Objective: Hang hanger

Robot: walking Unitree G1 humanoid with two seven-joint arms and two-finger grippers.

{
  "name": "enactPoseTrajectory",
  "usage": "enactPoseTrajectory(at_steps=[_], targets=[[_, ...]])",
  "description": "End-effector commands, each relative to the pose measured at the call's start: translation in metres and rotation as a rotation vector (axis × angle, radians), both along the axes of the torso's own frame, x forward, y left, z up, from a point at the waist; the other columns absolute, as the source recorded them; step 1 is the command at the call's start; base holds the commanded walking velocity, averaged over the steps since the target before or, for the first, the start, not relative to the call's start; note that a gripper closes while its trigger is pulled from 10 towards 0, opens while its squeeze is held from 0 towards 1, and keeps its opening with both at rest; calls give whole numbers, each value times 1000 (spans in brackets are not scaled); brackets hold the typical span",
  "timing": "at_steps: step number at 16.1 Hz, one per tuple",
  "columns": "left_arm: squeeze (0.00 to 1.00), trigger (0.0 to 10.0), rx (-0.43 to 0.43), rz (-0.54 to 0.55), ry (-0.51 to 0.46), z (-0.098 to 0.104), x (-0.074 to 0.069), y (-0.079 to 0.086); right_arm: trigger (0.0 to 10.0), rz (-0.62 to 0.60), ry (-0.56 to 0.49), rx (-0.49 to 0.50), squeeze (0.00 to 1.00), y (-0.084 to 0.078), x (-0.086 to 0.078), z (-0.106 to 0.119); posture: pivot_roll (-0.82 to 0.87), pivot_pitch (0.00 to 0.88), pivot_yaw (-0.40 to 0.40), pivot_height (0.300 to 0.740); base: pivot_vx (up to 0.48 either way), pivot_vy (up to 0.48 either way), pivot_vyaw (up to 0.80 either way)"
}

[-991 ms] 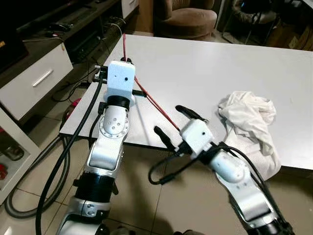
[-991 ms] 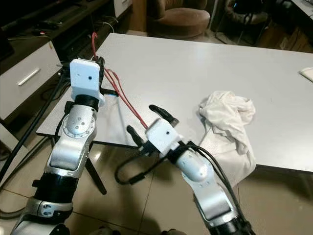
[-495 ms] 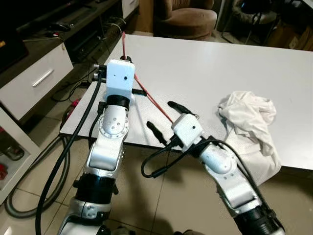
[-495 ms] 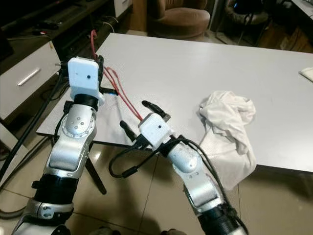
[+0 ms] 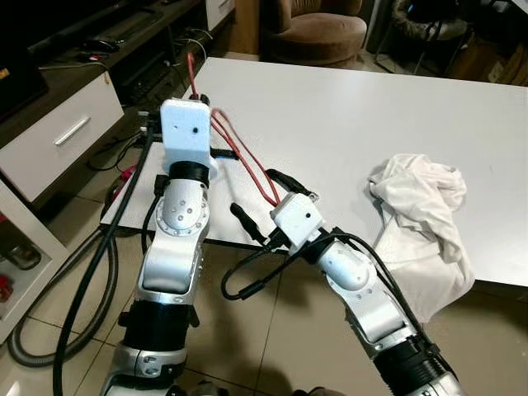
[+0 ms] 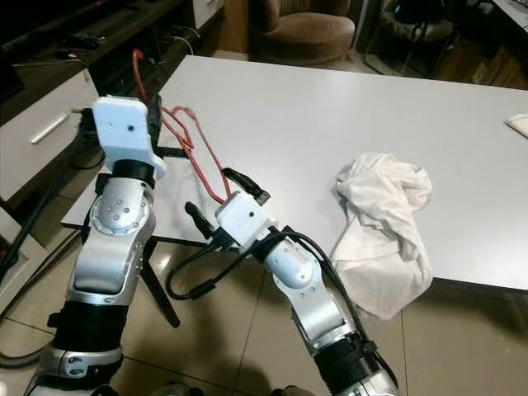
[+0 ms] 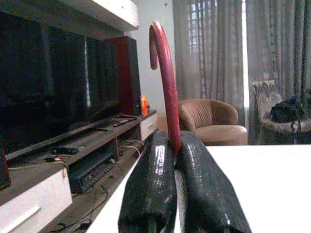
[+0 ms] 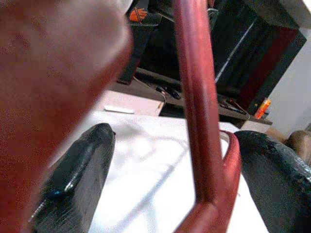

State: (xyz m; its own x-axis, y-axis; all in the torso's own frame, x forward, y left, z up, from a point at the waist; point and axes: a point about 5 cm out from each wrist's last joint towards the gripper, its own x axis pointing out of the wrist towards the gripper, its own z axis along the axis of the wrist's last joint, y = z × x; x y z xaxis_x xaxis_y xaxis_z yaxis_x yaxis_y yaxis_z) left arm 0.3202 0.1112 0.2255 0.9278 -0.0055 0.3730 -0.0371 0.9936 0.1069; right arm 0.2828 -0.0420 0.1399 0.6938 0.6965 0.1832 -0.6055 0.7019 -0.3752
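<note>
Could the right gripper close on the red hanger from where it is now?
Probably yes: the right gripper is open with the red hanger lying between its fingers, nothing blocking, while the left gripper holds the hook end.

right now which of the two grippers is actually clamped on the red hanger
The left gripper: its fingers pinch the red hanger below its hook. The right gripper is open around it.

Floor: beige tiles (image 5: 49,313)
Bench: white top (image 5: 346,107)
Seating: brown armchair (image 5: 318,29) beyond the bench
Left side: dark TV unit (image 5: 124,33), white drawer (image 5: 62,132)
Window: grey curtains (image 7: 228,53), daylight
</note>
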Motion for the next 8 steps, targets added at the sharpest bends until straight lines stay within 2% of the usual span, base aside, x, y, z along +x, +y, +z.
enactPoseTrajectory(at_steps=[1, 2, 8], targets=[[0, 10000, -12, -186, 34, -6, -8, -33, 2902, -26, -40, 40, 0, 7, 11, 18, -111, 56, 15, 740, 0, 0, 0], [0, 10000, -25, -205, 36, -6, -10, -34, 0, -35, -50, 52, 0, 7, 13, 20, -109, 56, 15, 740, 0, 0, 0], [0, 10000, -18, -336, 83, -11, -18, -48, 0, -50, -123, 63, 0, 8, 15, 26, -109, 53, 14, 740, 0, 0, 0]])
